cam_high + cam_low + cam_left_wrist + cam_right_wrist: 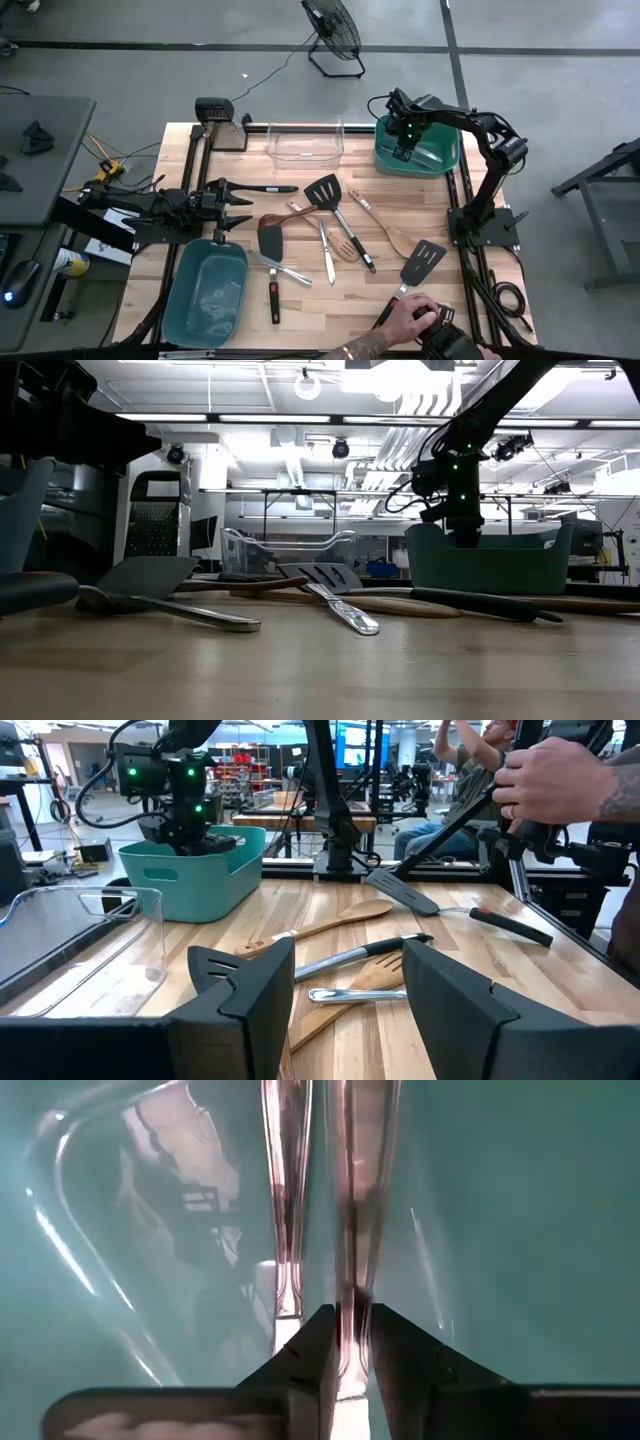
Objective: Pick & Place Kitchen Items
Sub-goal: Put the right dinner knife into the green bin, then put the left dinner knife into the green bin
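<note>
Several kitchen utensils lie flat mid-table: a black turner [326, 191], wooden spoons [385, 228], a slotted wooden spatula [345, 246], a silvery piece [327, 250], a red-trimmed black turner [271, 245] and another turner [424, 258] near the right edge. My left gripper [236, 203] [345, 1010] hovers open at the table's left side, facing them, and a black handle [268, 188] lies beside it. My right gripper [404, 140] [353, 1342] reaches down into the green tub [440, 158] [490, 560], shut on a silvery metal utensil. My right gripper pinches the silvery utensil's narrow handle [355, 1285] between its two fingers [312, 1355]. It comes from above, pointing down into the green tub. The handle runs on ahead of the fingertips along the tub's inside, next to a second metal handle [285, 1200].
A clear plastic bin [305, 142] stands at the far edge and a teal tub [210, 290] at the near left corner. A grater [155, 520] stands at the far left. A person's hand [410, 318] holds a dark device at the near right edge.
</note>
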